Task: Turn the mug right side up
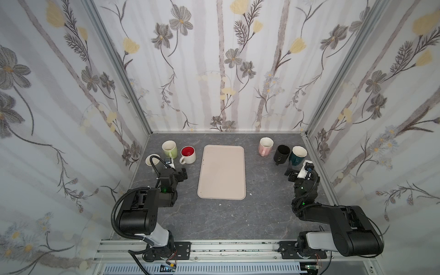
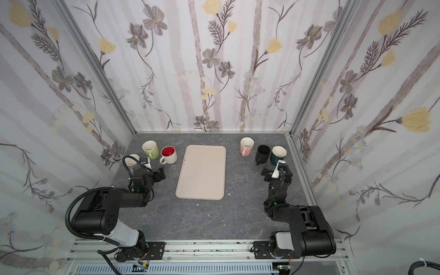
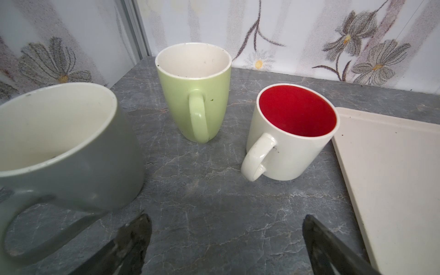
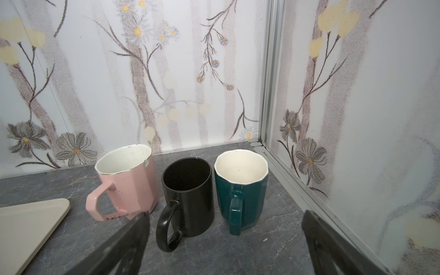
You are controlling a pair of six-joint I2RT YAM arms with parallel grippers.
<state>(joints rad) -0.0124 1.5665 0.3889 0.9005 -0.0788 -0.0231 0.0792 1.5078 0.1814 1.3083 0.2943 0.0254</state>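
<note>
Open tabletop (image 1: 226, 219) is stretching across the lower middle of both top views, below the one cream tray (image 1: 222, 171) lying at centre. Six mugs are standing, all mouth up. The grey mug (image 1: 152, 160), green mug (image 1: 170, 148) and red-lined mug (image 1: 188, 154) are clustering left of the tray. The pink mug (image 1: 265, 146), black mug (image 1: 282, 153) and teal mug (image 1: 297, 154) are sitting right of it, the teal one crowding the right-hand rail. The left gripper (image 3: 227, 219) is hanging released near the grey mug; the right gripper (image 4: 226, 215) is gaping before black and teal mugs, neither touching anything. Floral walls (image 1: 214, 71) are closing in three sides of the grey marbled surface.
</note>
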